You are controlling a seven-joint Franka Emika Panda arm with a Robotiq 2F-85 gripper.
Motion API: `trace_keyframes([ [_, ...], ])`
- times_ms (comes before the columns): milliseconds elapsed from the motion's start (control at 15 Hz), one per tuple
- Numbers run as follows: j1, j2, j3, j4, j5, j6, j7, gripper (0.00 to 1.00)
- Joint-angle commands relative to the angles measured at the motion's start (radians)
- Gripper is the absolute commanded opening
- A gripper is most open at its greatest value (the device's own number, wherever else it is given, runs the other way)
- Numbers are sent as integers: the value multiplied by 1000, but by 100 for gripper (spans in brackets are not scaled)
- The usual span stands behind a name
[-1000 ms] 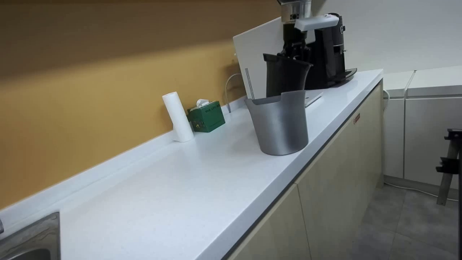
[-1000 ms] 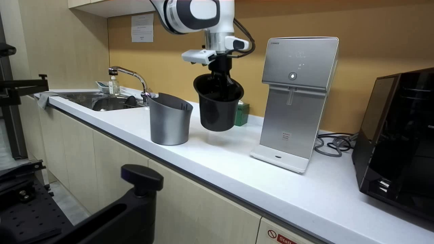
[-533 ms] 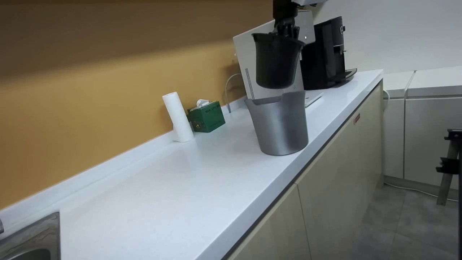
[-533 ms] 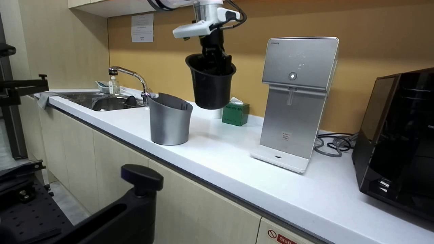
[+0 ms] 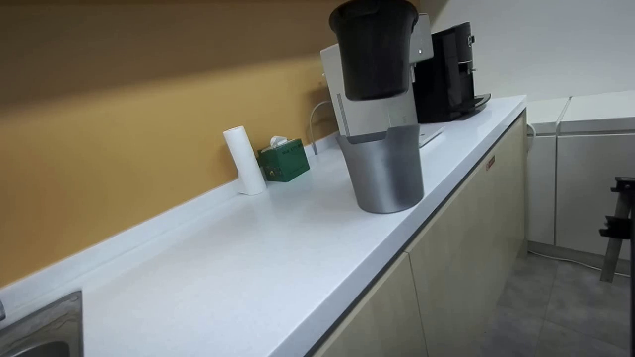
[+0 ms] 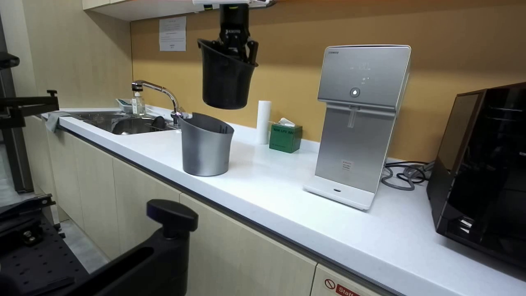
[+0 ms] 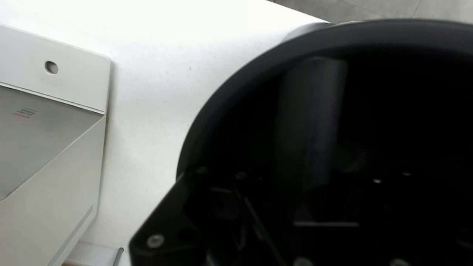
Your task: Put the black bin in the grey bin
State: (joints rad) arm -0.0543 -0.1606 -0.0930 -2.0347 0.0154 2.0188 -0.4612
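In an exterior view, the gripper (image 6: 245, 56), nearly closed, pinched the black bin (image 6: 227, 82) at its right edge, above the grey bin (image 6: 206, 149).

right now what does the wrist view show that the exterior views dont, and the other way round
Only the wrist view: a look down into the black bin, with a pale streak on its dark inside.

Only the exterior views, both of them: the grey bin in full, the sink, the green tissue box and the white paper roll.

Shared by all: the black bin, the white counter and the water dispenser.
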Motion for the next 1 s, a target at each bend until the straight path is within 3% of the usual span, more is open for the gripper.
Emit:
trace_keyframes([
  [0,7,0,-2,5,-1,-7,-4,4],
  [467,14,-14,7,-64,-20,-74,-72,1],
  [933,45,-55,41,-138,11,-12,11,1],
])
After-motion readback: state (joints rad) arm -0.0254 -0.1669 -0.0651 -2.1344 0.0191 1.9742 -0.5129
